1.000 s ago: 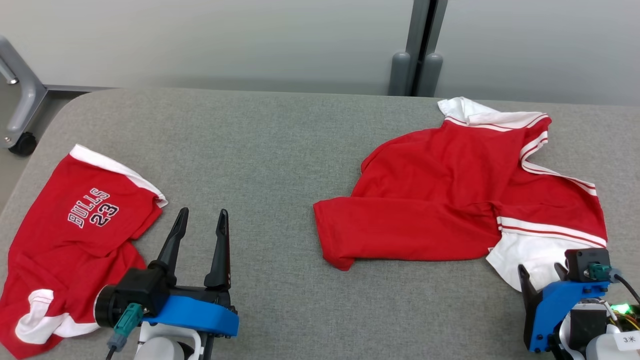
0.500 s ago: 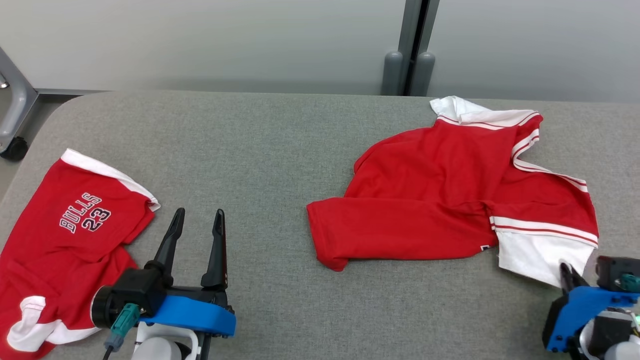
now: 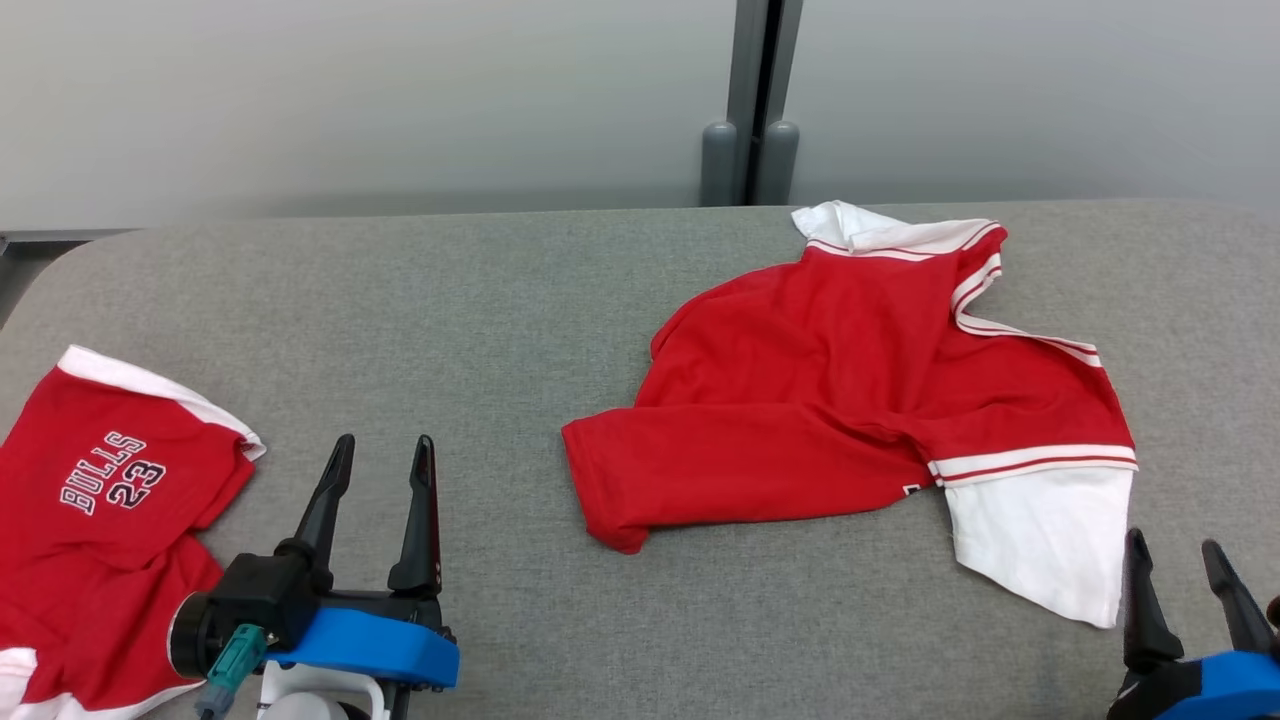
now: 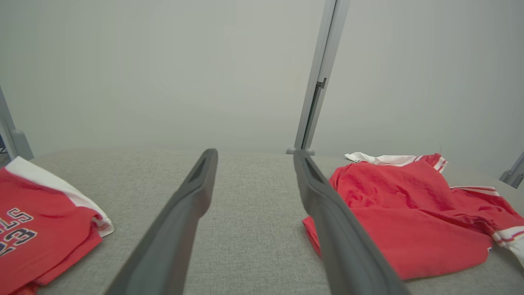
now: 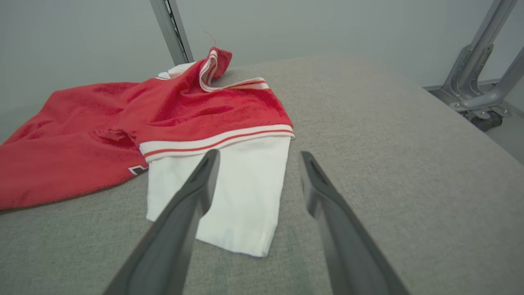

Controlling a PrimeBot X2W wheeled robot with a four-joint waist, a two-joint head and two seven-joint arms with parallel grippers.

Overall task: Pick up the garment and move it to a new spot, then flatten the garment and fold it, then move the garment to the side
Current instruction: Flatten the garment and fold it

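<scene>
The garment (image 3: 830, 400), a red shirt with white trim, lies crumpled on the right half of the grey table (image 3: 450, 320). Its white sleeve (image 3: 1040, 540) is spread toward the front right. My right gripper (image 3: 1171, 542) stands open just off that sleeve's front corner, holding nothing. In the right wrist view the right gripper (image 5: 259, 153) points over the sleeve (image 5: 233, 192), with the red garment (image 5: 82, 131) to the left. My left gripper (image 3: 385, 442) is open and empty at the front left, well apart from the garment. From the left wrist, the left gripper (image 4: 254, 152) has the garment (image 4: 401, 217) to its right.
A second red shirt (image 3: 100, 500) printed BULLS 23 lies at the table's left front edge, also the second shirt (image 4: 32, 221) in the left wrist view. A grey post (image 3: 750, 100) stands behind the table. A wheeled metal frame (image 5: 479, 82) is beyond the table's right edge.
The head camera has turned right, shifting the whole picture left. My right gripper has drawn back from the white sleeve and now stands open, fingers pointing forward. The sleeve lies flatter.
</scene>
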